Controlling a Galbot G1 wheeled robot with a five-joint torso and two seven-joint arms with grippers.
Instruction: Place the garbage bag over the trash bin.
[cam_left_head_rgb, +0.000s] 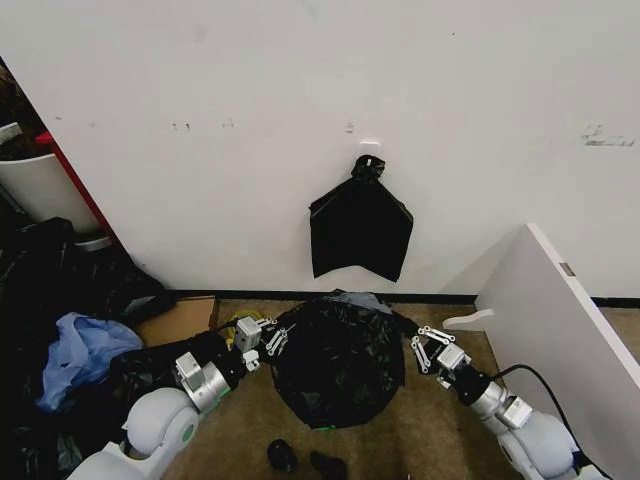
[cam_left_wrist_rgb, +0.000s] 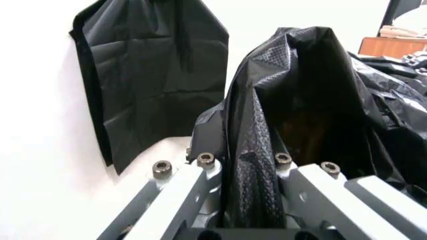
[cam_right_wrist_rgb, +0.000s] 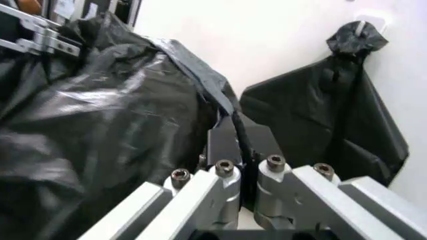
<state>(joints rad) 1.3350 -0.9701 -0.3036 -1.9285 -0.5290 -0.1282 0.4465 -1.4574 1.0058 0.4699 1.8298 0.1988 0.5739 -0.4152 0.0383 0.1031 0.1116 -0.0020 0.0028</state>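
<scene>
stretched between the two pincers: the garbage bag (cam_left_head_rgb: 335, 360), glossy black, draped over the trash bin so fully that no white of the bucket can be made out. left gripper (cam_left_head_rgb: 272, 342) pinching a thick fold of film at one side, jaws narrowed on it in the left wrist view; right gripper (cam_left_head_rgb: 428, 350) opposite, clamped on a thin band of the bag's edge. above and beyond both, flat against the wall (cam_left_head_rgb: 200, 120), a spare bag bunch (cam_left_head_rgb: 360, 232) on its hook. to finish well, judging from here: keep both grips level, pull outward and down evenly, avoid tearing the thin film, release only with the hem seated below the rim.
</scene>
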